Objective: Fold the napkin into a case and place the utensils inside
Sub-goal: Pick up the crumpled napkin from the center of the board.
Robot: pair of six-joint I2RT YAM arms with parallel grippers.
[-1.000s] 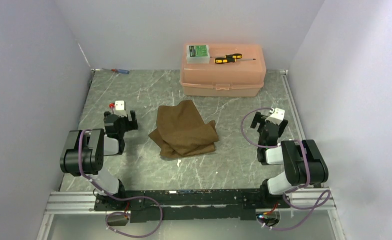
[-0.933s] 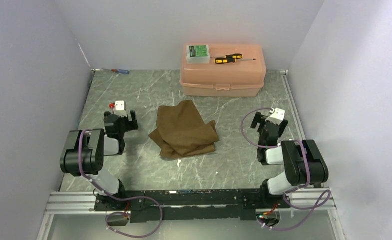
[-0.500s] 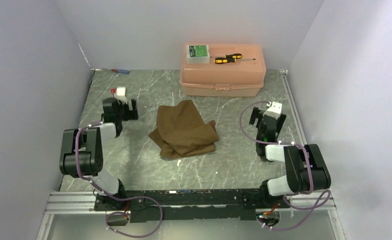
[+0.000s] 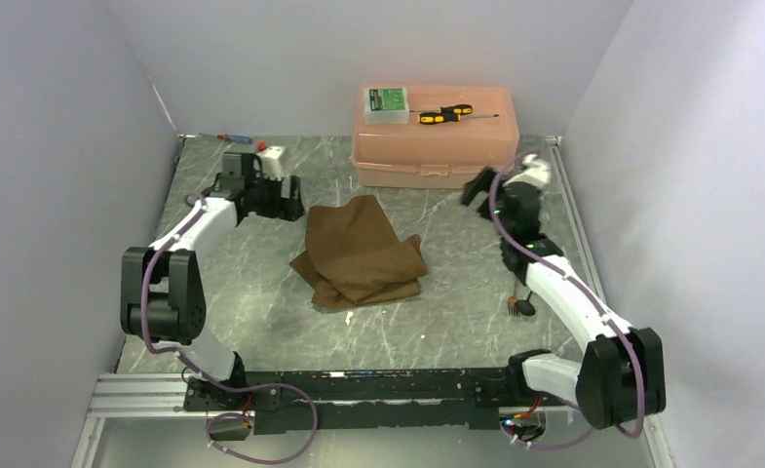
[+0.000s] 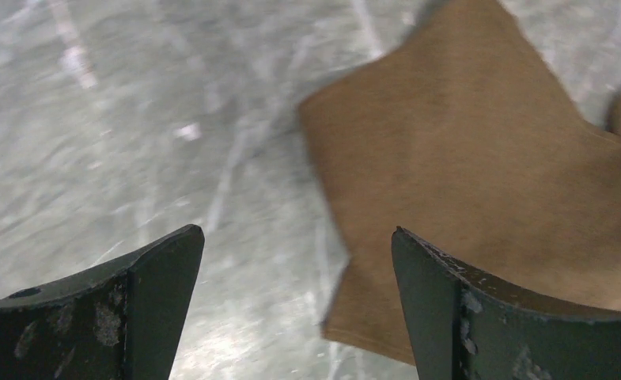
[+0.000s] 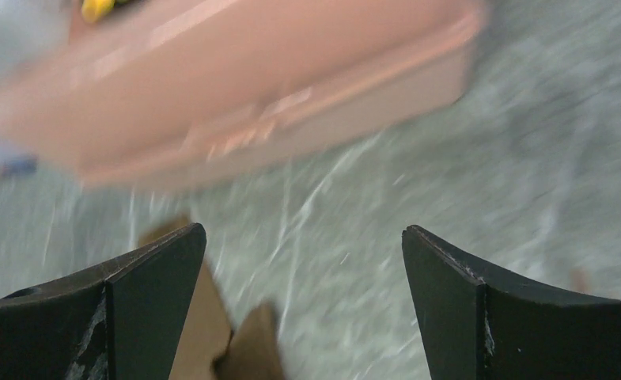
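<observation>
The brown napkin lies crumpled and loosely folded at the middle of the table. My left gripper hovers at its far left corner, open and empty. In the left wrist view, the gripper has the napkin's edge under the right finger. My right gripper is open and empty, raised between the napkin and the pink box. In its wrist view, the gripper shows napkin corners low left. A small dark utensil lies on the table beside the right arm.
The pink plastic box stands at the back and fills the top of the right wrist view. A yellow-and-black screwdriver and a green-and-white pack lie on its lid. A blue-and-red screwdriver lies at the back left. Grey walls close both sides.
Both arms have stretched forward from their folded rest poses. The left gripper went to the napkin's far left corner, the right toward the pink box, uncovering the dark utensil.
</observation>
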